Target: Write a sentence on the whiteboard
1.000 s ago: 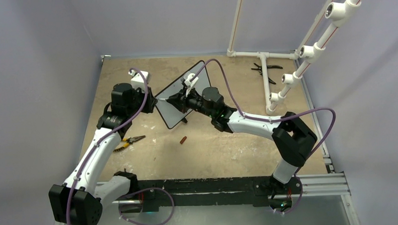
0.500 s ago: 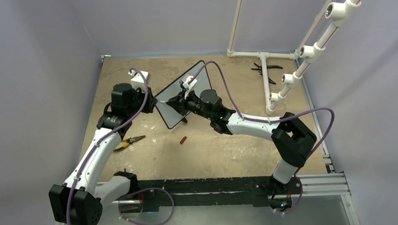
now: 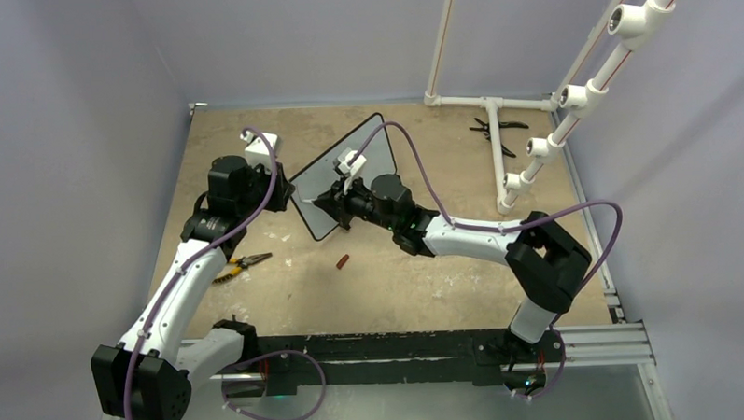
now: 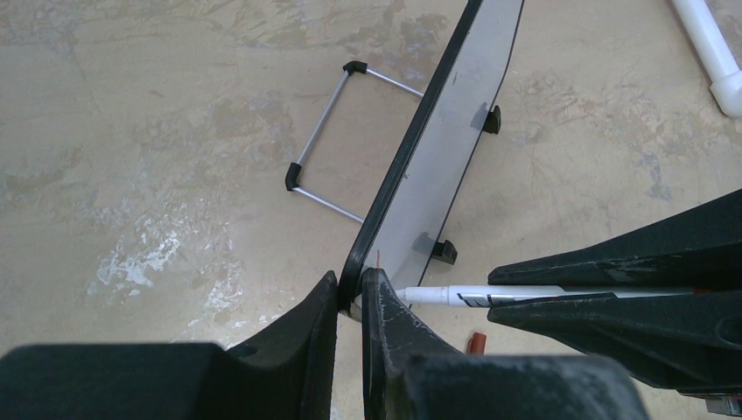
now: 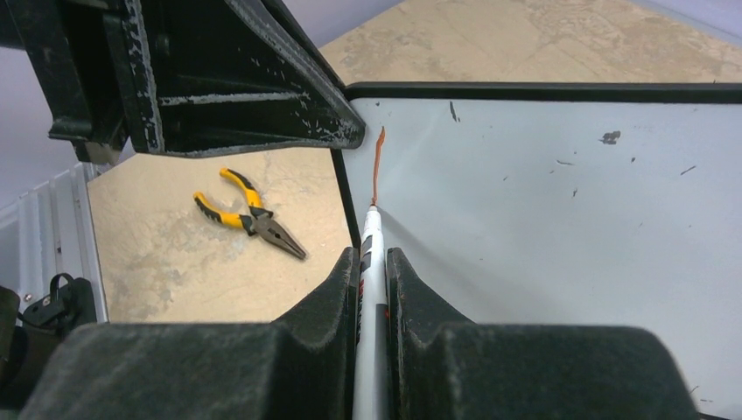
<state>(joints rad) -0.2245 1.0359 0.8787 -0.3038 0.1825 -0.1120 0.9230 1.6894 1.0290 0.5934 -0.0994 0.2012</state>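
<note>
The whiteboard (image 3: 346,172) stands tilted on the table; it also shows in the left wrist view (image 4: 448,131) and the right wrist view (image 5: 542,219). My left gripper (image 4: 350,284) is shut on its black frame at the upper left corner (image 3: 291,188). My right gripper (image 5: 372,258) is shut on a white marker (image 5: 372,229) whose tip touches the board beside that edge (image 3: 329,198). One short red stroke (image 5: 379,162) runs up from the tip. No written words of the sentence show.
Yellow-handled pliers (image 3: 241,264) lie left of the board, and a red marker cap (image 3: 343,261) lies in front of it. Black pliers (image 3: 494,129) and a white PVC pipe frame (image 3: 534,148) are at the back right. The board's wire stand (image 4: 337,131) rests behind it.
My right gripper has moved the marker down along the board's face. The left arm and the board have not moved.
</note>
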